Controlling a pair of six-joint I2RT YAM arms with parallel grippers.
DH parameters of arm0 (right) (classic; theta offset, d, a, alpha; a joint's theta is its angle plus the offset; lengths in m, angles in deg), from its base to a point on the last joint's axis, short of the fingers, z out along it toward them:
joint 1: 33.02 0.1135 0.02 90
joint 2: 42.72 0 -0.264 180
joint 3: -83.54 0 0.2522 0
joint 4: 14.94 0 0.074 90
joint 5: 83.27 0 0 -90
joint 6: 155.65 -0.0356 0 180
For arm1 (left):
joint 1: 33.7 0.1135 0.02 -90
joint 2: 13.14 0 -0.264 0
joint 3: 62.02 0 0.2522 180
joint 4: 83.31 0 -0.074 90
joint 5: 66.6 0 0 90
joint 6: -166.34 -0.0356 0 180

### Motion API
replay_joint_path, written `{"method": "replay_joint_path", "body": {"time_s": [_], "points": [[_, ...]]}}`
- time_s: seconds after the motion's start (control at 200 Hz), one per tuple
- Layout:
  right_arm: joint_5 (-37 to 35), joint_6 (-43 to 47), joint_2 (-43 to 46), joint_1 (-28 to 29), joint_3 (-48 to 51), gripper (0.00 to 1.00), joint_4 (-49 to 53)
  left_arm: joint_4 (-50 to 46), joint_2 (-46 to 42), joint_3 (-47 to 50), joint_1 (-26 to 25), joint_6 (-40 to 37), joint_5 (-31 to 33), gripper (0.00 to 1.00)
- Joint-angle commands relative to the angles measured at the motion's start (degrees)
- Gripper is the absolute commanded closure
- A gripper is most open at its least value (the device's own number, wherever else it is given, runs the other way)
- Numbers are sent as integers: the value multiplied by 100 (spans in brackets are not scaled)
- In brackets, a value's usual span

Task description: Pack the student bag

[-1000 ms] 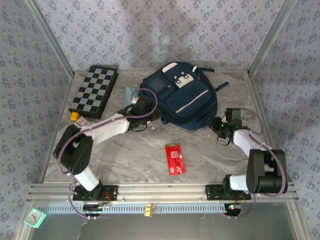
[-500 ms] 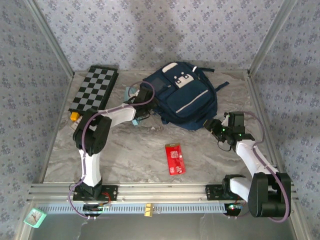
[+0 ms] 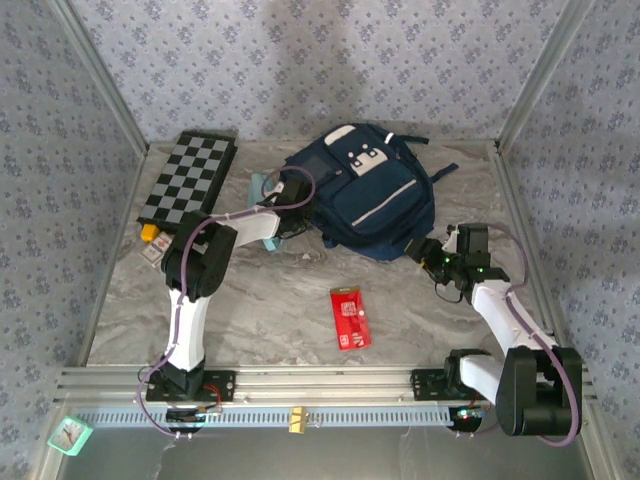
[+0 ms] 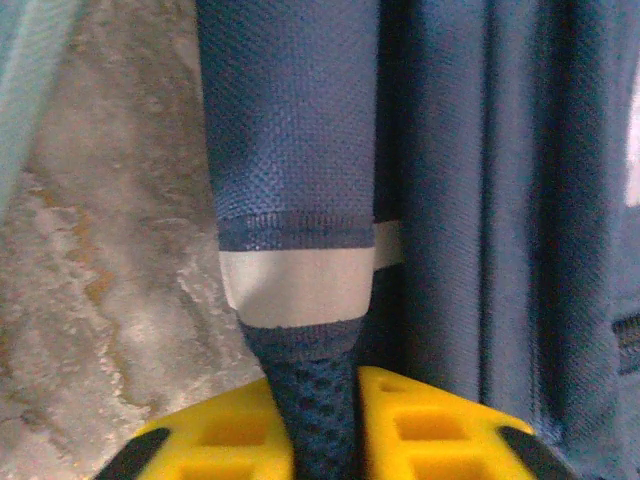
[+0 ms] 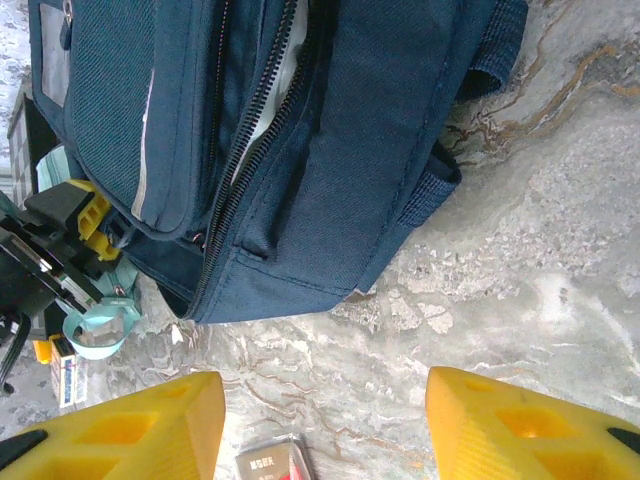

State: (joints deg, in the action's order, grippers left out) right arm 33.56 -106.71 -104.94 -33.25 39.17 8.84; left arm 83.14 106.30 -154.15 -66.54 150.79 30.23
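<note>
Since a second ago the left arm has folded its elbow in and lowered the left claw (image 3: 288, 195) beside the student bag's left flank, where its jaws have come together. The right arm has drawn its elbow back toward the bases, and the right claw (image 5: 318, 425) now sits just off the bag's near right corner. Nearest the bases, a red packet (image 3: 349, 318) lies flat on the marble table (image 3: 260, 310), well to the left of the right claw and closer to the bases than either claw. In the right wrist view its top edge peeks up between the two yellow fingers (image 5: 120, 430), which stand wide apart and hold nothing. Just beyond that claw lies the bag's lower corner, and a zipper (image 5: 250, 130) with pale trim runs away from the claw along the bag. The left claw is clamped on a dark mesh strap (image 4: 312, 395) that comes out of a white-banded fabric tab (image 4: 295, 285) at the bag's side, with the yellow pads touching the strap on both sides. A teal item (image 3: 260, 183) lies just beside that claw on its left. Farther left and well apart from the claw, a black-and-white chessboard (image 3: 190, 178) lies flat near the back wall.
</note>
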Motion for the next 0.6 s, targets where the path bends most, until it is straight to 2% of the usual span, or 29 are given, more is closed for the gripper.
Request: {"method": "replay_joint_path", "body": {"time_s": [0.0,0.085,0.325,0.5,0.595], "points": [[63,164,67,23,-127,43,339,225,56,-218,26,132,-125,87],[101,238,69,49,-244,43,501,336,-48,-184,-6,186,-258,95],[48,160,-6,472,-401,42,788,436,-446,-50,-439,527,-335,100],[-834,388,118,1258,-870,41,1456,515,-655,72,-829,1016,-308,100],[-1153,387,61,1679,-918,41,1415,417,-802,190,-1002,1295,-163,100]]}}
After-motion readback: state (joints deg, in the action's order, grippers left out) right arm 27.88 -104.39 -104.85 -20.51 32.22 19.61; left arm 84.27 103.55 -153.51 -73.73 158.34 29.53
